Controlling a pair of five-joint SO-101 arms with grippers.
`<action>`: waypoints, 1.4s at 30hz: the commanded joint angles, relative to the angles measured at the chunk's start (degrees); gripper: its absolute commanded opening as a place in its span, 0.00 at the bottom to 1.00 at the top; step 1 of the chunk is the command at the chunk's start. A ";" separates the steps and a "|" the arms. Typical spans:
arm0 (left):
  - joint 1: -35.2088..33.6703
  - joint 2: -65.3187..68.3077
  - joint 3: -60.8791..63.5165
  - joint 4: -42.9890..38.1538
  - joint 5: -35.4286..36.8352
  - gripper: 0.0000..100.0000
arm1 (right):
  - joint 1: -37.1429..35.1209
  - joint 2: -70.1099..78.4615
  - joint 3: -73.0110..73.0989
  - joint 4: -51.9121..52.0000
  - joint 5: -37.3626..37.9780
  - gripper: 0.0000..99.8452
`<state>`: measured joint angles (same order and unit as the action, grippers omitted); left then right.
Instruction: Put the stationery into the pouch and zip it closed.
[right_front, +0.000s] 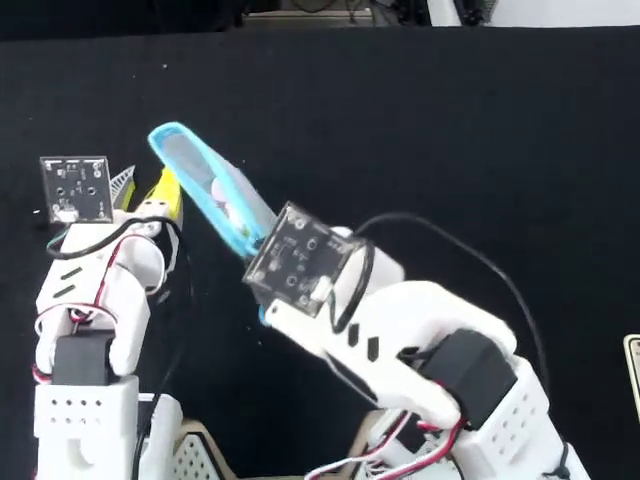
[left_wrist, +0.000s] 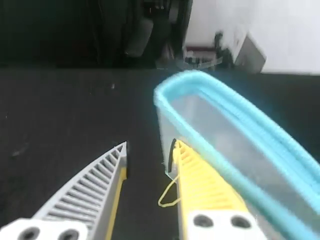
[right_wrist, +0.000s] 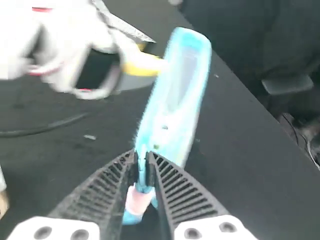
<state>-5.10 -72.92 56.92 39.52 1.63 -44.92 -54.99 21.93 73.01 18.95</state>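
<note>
A clear pouch (right_front: 205, 180) with a light-blue zip edge is held up off the black table, tilted. My right gripper (right_wrist: 142, 159) is shut on its near end (right_front: 250, 243). Small pale items (right_front: 224, 205) show through the clear side, and something pink (right_wrist: 136, 199) sits at the gripped end. My left gripper (left_wrist: 149, 149) is open beside the pouch's (left_wrist: 235, 135) far end. Its yellow finger (left_wrist: 200, 190) lies right against the pouch wall; the grey finger (left_wrist: 95, 187) stands apart with nothing between. In the high view the left gripper (right_front: 147, 186) is left of the pouch.
The black table (right_front: 480, 130) stretches open behind and to the right. A pale object's edge (right_front: 633, 365) shows at the right border. The left arm's body (right_wrist: 65, 45) is close to the pouch's far end (right_wrist: 187, 45). Cables (right_front: 470, 250) trail from the right arm.
</note>
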 joint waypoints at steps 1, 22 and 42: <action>1.71 0.00 1.36 -5.45 2.90 0.16 | -2.55 -0.84 -0.40 -3.43 0.35 0.01; 25.10 -16.97 -11.47 40.79 -1.67 0.23 | 0.62 2.33 0.40 -10.37 3.08 0.01; 23.34 -26.46 0.13 31.03 -1.14 0.24 | 0.70 2.42 0.13 -10.37 3.16 0.01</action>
<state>21.36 -98.77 56.13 73.10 0.48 -45.36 -52.53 23.08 64.13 21.67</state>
